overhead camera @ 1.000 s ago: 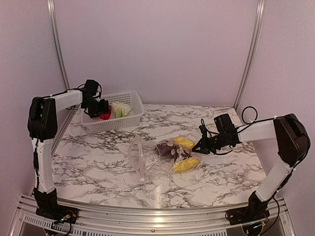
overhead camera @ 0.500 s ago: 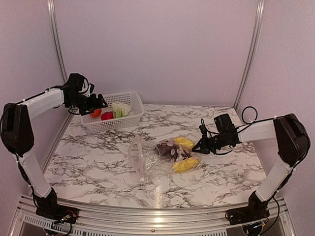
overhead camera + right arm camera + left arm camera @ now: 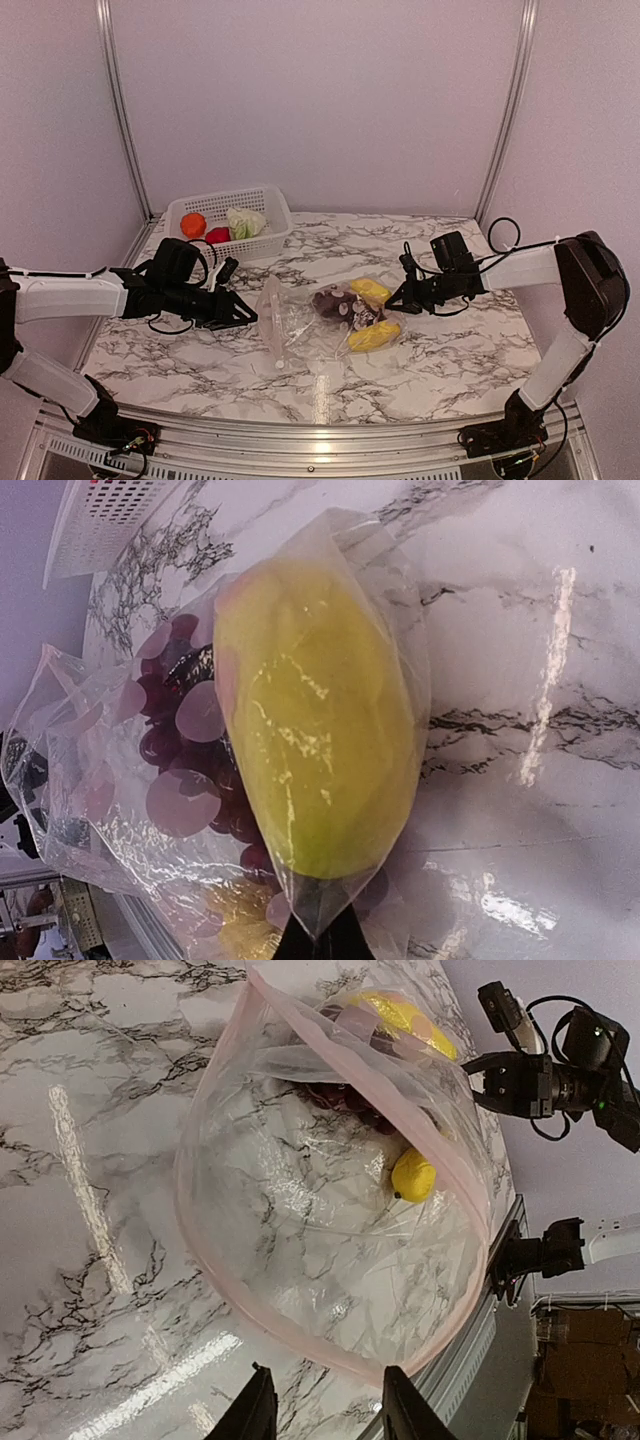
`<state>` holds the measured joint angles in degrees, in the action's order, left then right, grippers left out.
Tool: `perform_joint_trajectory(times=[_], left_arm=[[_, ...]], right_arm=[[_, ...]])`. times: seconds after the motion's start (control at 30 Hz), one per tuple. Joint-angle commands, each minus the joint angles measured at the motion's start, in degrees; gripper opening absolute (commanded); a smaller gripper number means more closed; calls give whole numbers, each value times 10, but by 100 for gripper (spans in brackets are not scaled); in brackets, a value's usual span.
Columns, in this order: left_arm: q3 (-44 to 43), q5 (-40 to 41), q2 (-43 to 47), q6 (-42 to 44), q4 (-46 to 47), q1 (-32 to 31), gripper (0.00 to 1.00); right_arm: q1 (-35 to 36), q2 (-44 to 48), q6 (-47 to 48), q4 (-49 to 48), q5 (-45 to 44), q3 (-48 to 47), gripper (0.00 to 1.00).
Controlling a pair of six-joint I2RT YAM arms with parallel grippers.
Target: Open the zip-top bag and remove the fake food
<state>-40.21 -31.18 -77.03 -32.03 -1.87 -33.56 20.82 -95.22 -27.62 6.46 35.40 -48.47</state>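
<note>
The zip-top bag point(image 3: 300, 322) lies on the marble table with its mouth gaping toward the left; its pink zip rim point(image 3: 300, 1345) forms a wide loop. Fake food sits inside: purple grapes point(image 3: 335, 300) point(image 3: 190, 740), and two yellow pieces. My left gripper point(image 3: 240, 312) point(image 3: 325, 1410) hovers low just outside the mouth, open, with nothing between its fingers. My right gripper point(image 3: 396, 298) point(image 3: 320, 935) is shut on the bag's far closed corner, holding it slightly raised.
A white mesh basket point(image 3: 262, 197) stands at the back left, holding an orange piece point(image 3: 193, 224), a red piece point(image 3: 218, 235) and a pale green-white piece point(image 3: 245, 222). The table's near edge and metal rail point(image 3: 320, 440) run below the bag.
My left arm has swung from the basket to just in front of the bag's mouth, leaving the orange piece in the basket. The right arm keeps its hold.
</note>
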Motion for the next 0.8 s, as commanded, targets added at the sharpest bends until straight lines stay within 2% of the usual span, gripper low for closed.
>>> perform_joint_trajectory(times=[0.0,0.13,0.27,0.43,0.63,0.77], left_arm=[[10,3,-47,-79,162,-28,35],[-4,10,-127,-118,236,-36,30],[-51,17,-211,-129,266,-50,27],[-120,3,-296,-145,312,-69,28],[-172,-12,-375,-177,363,-79,51],[-199,-12,-411,-176,359,-89,66]], right_arm=[[25,16,-15,-22,-4,11,0],[46,22,-27,-31,-6,25,0],[55,32,-38,-38,-6,40,0],[69,34,-40,-37,4,50,0],[84,29,-35,-29,20,54,0],[83,20,-34,-27,23,56,0]])
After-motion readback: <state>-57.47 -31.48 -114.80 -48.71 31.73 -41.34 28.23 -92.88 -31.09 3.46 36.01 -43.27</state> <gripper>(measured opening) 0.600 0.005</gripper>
